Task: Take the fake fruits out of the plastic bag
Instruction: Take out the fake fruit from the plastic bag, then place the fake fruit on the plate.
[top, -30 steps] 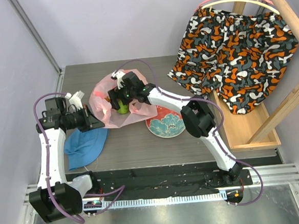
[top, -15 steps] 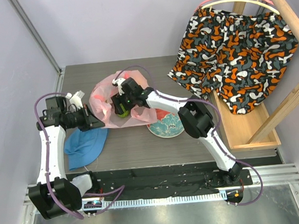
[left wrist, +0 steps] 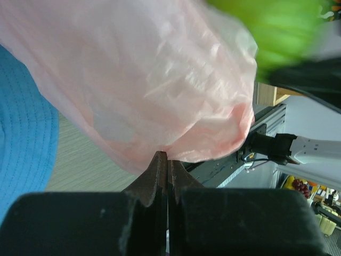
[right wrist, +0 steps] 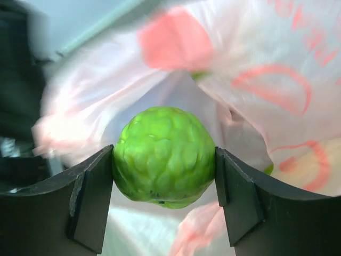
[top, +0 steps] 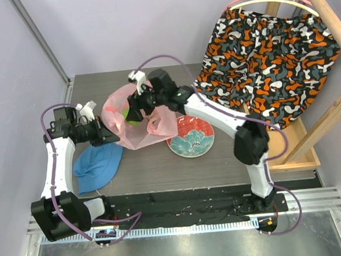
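Note:
The pink plastic bag (top: 136, 127) lies at the middle left of the table. My right gripper (top: 132, 114) is shut on a bumpy green fake fruit (right wrist: 164, 156) and holds it over the bag's mouth; the fruit shows as a green spot in the top view (top: 131, 115). My left gripper (top: 113, 135) is shut on the bag's left edge (left wrist: 162, 153), with the film pinched between its fingertips. The bag's pink film fills the left wrist view (left wrist: 149, 80), and the green fruit is a blur at its top right (left wrist: 277, 26). Other fruits are hidden.
A red floral plate (top: 190, 136) sits right of the bag. A blue fabric hat (top: 96, 165) lies at the front left under my left arm. A wooden rack (top: 288, 143) with a patterned orange cloth (top: 268, 62) stands at the right.
My right gripper has risen and moved back a little with the green fruit, lifting it out of the bag's folds. The left gripper has kept its hold on the bag edge.

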Available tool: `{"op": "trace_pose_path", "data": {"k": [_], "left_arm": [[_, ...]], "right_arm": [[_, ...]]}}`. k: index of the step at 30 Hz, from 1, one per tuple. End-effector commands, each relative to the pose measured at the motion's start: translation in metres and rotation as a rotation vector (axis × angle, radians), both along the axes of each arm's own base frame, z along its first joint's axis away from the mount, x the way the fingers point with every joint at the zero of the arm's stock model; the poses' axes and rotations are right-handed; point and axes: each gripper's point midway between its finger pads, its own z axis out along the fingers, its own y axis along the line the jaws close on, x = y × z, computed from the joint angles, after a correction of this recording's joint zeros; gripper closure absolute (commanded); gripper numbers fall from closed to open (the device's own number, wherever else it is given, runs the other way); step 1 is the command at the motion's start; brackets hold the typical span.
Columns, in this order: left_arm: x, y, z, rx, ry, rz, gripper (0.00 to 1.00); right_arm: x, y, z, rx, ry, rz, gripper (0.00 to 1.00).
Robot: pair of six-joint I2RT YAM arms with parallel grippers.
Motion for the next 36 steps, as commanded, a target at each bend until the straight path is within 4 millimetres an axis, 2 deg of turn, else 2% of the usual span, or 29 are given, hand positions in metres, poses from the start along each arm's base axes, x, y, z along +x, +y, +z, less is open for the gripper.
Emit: {"op": "trace_pose_path", "data": {"k": [1,2,3,4,5,6,7,9,10,11,12,13,14,16,18,19,23,31,35,36], "left_arm": [[0.018,0.001,0.024,-0.015,-0.091,0.0,1.0],[0.018,0.001,0.024,-0.015,-0.092,-0.001,1.0],[0.018,0.002,0.024,-0.013,-0.093,0.0,1.0],[0.017,0.001,0.024,-0.01,-0.093,-0.001,1.0],[0.016,0.002,0.026,-0.009,-0.102,0.001,1.0],[0.015,0.001,0.026,-0.009,-0.102,-0.001,1.0],[0.015,0.001,0.025,-0.008,-0.104,0.001,1.0],[0.014,0.001,0.026,-0.003,-0.115,0.004,1.0],[0.014,0.002,0.025,-0.001,-0.118,0.007,1.0],[0.013,0.002,0.025,0.006,-0.122,0.007,1.0],[0.013,0.002,0.025,0.009,-0.125,0.006,1.0],[0.013,0.003,0.026,0.011,-0.129,0.006,1.0],[0.013,0.002,0.026,0.012,-0.132,0.003,1.0],[0.013,0.003,0.027,0.016,-0.135,0.004,1.0],[0.013,0.003,0.025,0.015,-0.129,0.003,1.0],[0.013,0.003,0.025,0.013,-0.126,0.003,1.0],[0.011,0.002,0.024,0.012,-0.116,0.003,1.0],[0.011,0.003,0.019,0.018,-0.107,0.007,1.0],[0.012,0.004,0.019,0.016,-0.106,0.008,1.0],[0.013,0.004,0.019,0.016,-0.109,0.008,1.0]], "right_arm": [[-0.031,-0.027,0.084,0.115,-0.101,0.098,0.49],[-0.035,-0.038,0.094,0.115,-0.12,0.097,0.49],[-0.038,-0.048,0.09,0.082,-0.122,0.093,0.49],[-0.03,-0.064,0.079,0.022,-0.159,0.07,0.49],[-0.029,-0.078,0.084,-0.013,-0.196,0.055,0.49],[-0.03,-0.095,0.073,-0.081,-0.179,0.04,0.49],[-0.016,-0.118,0.061,-0.146,-0.205,0.005,0.49],[-0.009,-0.152,0.051,-0.226,-0.207,-0.051,0.5],[-0.006,-0.17,0.032,-0.279,-0.185,-0.074,0.5],[0.007,-0.195,0.022,-0.334,-0.191,-0.127,0.5],[0.009,-0.21,0.014,-0.371,-0.184,-0.143,0.51],[0.007,-0.223,-0.006,-0.417,-0.157,-0.146,0.51],[0.012,-0.239,-0.014,-0.458,-0.17,-0.151,0.52],[0.009,-0.255,-0.036,-0.507,-0.157,-0.139,0.53],[0.016,-0.268,-0.051,-0.549,-0.179,-0.134,0.53],[0.013,-0.272,-0.068,-0.577,-0.16,-0.116,0.53],[0.016,-0.277,-0.095,-0.633,-0.154,-0.087,0.54],[0.025,-0.276,-0.115,-0.652,-0.139,-0.098,0.53],[0.028,-0.278,-0.124,-0.667,-0.135,-0.106,0.47],[0.027,-0.278,-0.127,-0.667,-0.126,-0.107,0.35]]}}
